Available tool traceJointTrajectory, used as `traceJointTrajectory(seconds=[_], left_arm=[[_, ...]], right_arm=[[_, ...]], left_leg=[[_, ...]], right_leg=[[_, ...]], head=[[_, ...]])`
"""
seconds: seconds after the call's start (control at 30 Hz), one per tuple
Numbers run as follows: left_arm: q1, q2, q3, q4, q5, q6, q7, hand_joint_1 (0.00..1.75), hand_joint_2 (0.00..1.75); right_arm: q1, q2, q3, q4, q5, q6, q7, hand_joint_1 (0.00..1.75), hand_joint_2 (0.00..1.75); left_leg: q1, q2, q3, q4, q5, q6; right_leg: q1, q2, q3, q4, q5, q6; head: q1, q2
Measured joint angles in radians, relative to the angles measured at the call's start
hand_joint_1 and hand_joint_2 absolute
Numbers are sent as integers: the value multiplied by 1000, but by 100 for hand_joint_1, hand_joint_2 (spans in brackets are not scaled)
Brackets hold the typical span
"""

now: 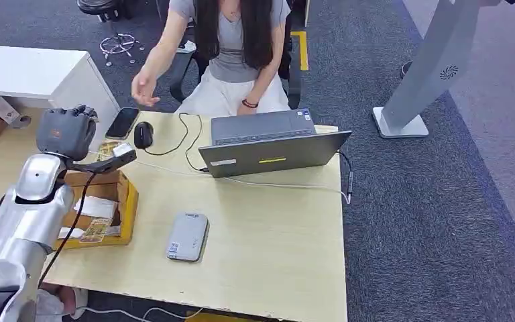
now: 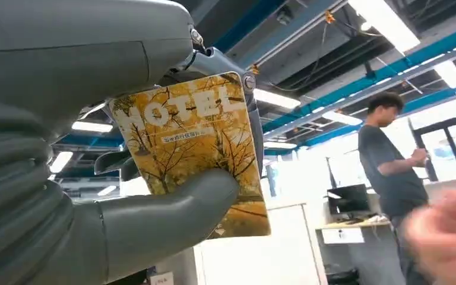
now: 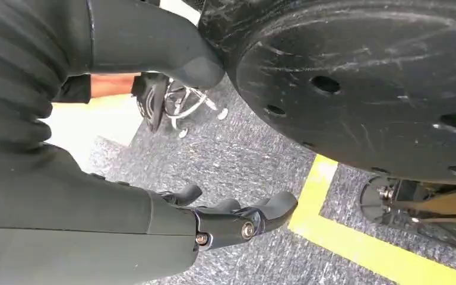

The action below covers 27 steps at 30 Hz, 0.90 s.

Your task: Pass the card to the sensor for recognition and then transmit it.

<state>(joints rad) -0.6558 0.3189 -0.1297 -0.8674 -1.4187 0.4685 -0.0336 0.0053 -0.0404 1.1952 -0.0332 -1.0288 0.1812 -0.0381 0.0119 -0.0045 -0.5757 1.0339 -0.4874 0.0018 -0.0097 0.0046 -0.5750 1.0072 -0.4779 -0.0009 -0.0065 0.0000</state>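
While the left hand [image 2: 95,178] is raised over the far left of the worktop [image 1: 268,228], it grips a card [image 2: 196,154], thumb pressed across the card's lower face and the darker fingers behind it. The card is yellow-gold, printed with autumn trees, the word HOTEL in pale capitals across one short end and a small line of text beneath; its corners are rounded. In the left wrist view its long axis runs roughly from 11 to 5 o'clock, the lettered end toward 11. In the head view the hand [image 1: 66,132] sits at about 10 o'clock from the grey card reader [image 1: 188,236], which lies flat near the worktop's near edge. A yellow cardboard box [image 1: 100,208] holding more cards is just below the hand. A person's hand [image 1: 144,87] reaches out at about 2 o'clock from the robot's hand. A laptop [image 1: 271,144], mouse [image 1: 143,134] and phone [image 1: 122,123] lie farther back. The right hand [image 3: 237,219] hangs over grey carpet, fingers loosely apart, holding nothing.
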Motion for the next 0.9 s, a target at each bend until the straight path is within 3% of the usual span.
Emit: traceJointTrajectory(seconds=[0.6,0.9], left_arm=[[-42,2,0,73,-16,12,3,175,175],[-114,-13,0,141,-58,12,24,175,175]], right_arm=[[0,-5,2,-10,3,0,2,0,175],[-6,-11,19,-14,12,0,8,0,175]], left_leg=[[0,0,0,0,0,0],[0,0,0,0,0,0]], right_leg=[[0,0,0,0,0,0],[0,0,0,0,0,0]], head=[[0,0],[0,0]])
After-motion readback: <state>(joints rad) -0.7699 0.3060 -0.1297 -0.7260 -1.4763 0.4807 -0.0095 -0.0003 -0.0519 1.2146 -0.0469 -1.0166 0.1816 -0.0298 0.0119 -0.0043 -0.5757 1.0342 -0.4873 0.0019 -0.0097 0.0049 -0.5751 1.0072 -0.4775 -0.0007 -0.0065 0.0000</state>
